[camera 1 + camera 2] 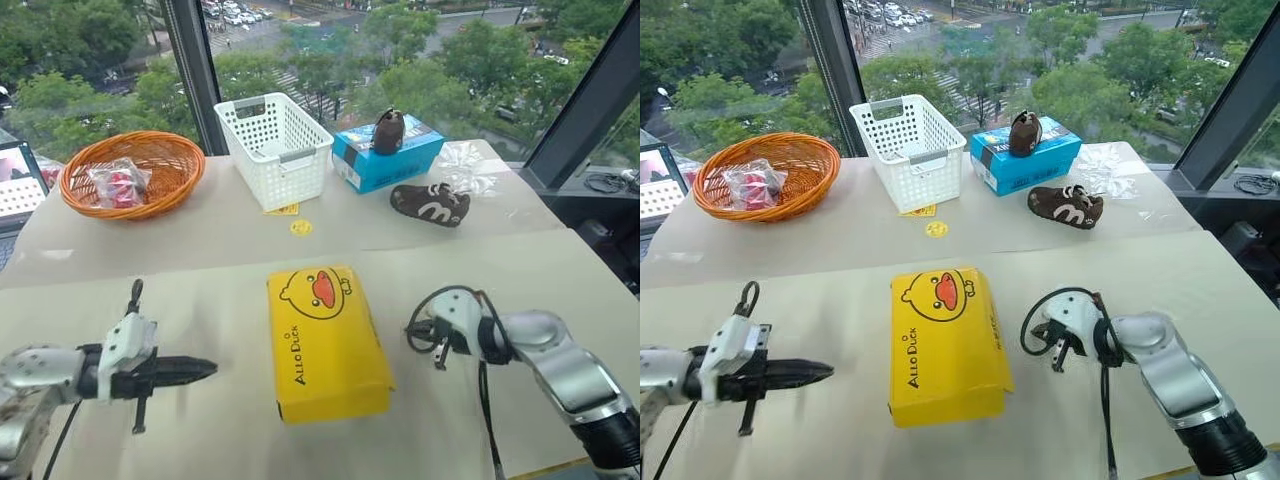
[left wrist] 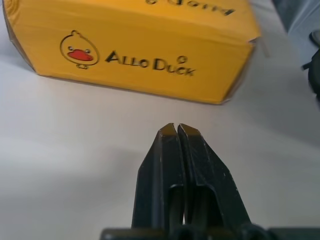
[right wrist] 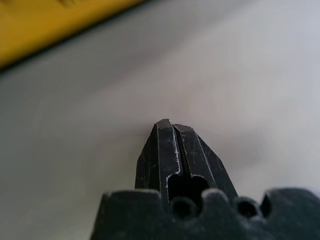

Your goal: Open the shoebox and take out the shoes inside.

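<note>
The yellow shoebox [image 1: 325, 340] with a duck face and "Allo Duck" lettering lies flat and closed in the middle of the table's near half. The shoes are in plain view. My left gripper [image 1: 208, 368] is shut and empty. It hovers to the left of the box and points at its long side, with a gap between them. In the left wrist view the box side [image 2: 140, 45] lies just beyond the closed fingertips [image 2: 170, 131]. My right gripper [image 3: 172, 125] is shut and empty over bare table to the right of the box, whose yellow edge [image 3: 45, 25] shows ahead.
At the back stand an orange wicker basket [image 1: 170, 150] holding a red packet [image 1: 118, 185], a white plastic basket [image 1: 275, 140] and a blue box [image 1: 400, 160] with a brown shoe [image 1: 388, 130] on it. Another brown shoe [image 1: 430, 203] and crumpled clear wrap [image 1: 465, 165] lie nearby.
</note>
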### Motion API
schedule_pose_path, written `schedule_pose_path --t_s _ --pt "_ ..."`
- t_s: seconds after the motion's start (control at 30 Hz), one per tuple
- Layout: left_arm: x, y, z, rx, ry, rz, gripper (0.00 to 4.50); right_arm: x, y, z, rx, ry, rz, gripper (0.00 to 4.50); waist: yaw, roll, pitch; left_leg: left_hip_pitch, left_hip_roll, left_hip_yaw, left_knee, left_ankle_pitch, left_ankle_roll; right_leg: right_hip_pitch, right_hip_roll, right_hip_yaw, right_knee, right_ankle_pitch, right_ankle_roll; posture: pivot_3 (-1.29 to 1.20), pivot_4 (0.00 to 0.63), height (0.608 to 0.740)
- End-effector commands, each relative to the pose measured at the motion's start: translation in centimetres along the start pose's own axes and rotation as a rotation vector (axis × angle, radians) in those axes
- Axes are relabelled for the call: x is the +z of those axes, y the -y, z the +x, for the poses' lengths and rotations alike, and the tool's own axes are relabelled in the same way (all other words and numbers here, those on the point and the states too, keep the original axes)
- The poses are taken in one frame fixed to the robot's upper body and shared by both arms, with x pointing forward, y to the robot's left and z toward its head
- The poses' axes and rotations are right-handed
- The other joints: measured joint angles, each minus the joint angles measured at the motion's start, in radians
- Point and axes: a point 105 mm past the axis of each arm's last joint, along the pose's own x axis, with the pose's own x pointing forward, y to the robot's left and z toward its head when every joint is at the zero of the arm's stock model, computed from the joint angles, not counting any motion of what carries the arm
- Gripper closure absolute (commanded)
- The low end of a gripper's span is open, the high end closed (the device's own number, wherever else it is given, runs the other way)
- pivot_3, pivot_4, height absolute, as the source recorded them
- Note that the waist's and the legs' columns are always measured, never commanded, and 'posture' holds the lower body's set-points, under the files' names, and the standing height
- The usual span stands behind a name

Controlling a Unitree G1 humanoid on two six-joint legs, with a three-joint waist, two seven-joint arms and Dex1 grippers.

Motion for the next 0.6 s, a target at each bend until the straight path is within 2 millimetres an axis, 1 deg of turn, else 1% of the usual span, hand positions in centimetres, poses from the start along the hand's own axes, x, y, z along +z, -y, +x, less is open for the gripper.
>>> schedule_pose_path --t_s 0.03,0.13,0.3,0.4,0.43,0.47,0.57,0.6 --pt "0.8 0.8 -0.9 0.026 0.000 0.000 4.41 2.1 -0.5 0.8 0.050 0.090 -0.030 4.50 0.002 0.000 0.000 0.000 0.000 0.000 0.000 0.000 0.000 0.000 0.000 0.000 0.000 0.000 -0.001 0.00 0.150 0.731" --pt "0.6 1.5 -1.6 0.055 -0.011 -0.035 4.41 3.5 -0.2 1.1 0.064 0.153 -0.002 4.50 0.001 0.000 0.000 0.000 0.000 0.000 0.001 0.000 0.000 0.000 0.000 0.001 0.001 -0.002 -0.005 0.00 0.150 0.731" --pt "0.2 2.6 -2.1 0.079 -0.030 -0.072 4.41 5.1 0.3 0.5 0.109 0.238 0.046 4.50 0.008 0.000 0.000 0.000 0.000 0.000 0.001 0.000 0.000 0.000 0.000 0.000 0.000 -0.003 -0.007 0.00 0.150 0.731" --pt "0.1 2.7 -2.3 0.097 -0.035 -0.077 4.41 7.7 0.1 -1.1 0.202 0.327 0.051 4.50 0.011 0.001 0.001 -0.001 0.000 0.000 0.001 0.000 0.001 0.000 0.000 0.000 0.000 -0.002 -0.008 0.00 0.150 0.731" --pt "0.1 2.7 -2.3 0.102 -0.034 -0.076 4.41 8.6 0.2 -1.6 0.221 0.359 0.042 4.50 0.012 0.001 0.001 -0.001 0.000 0.000 0.001 0.000 0.001 0.000 0.000 0.000 -0.001 0.001 -0.013 0.00 0.150 0.731" --pt "0.2 2.7 -2.3 0.106 -0.031 -0.076 4.41 9.5 0.3 -1.9 0.232 0.388 0.043 4.50 0.013 0.001 0.001 -0.001 0.000 0.000 0.001 0.000 0.001 0.000 0.000 0.000 -0.001 0.001 -0.014 0.00 0.150 0.731" --pt "0.8 2.8 -2.4 0.120 -0.019 -0.076 4.41 13.6 0.6 -3.0 0.290 0.493 -0.037 4.50 0.006 0.002 0.002 0.000 0.000 0.000 0.001 0.000 0.001 -0.001 0.000 0.000 0.000 0.000 -0.011 0.00 0.150 0.731" --pt "0.9 2.9 -2.4 0.124 -0.018 -0.077 4.41 14.5 0.6 -3.1 0.301 0.510 -0.053 4.50 0.004 0.002 0.002 0.000 0.000 0.000 0.001 0.000 0.000 -0.001 0.000 0.000 0.000 -0.001 -0.010 0.00 0.150 0.731"
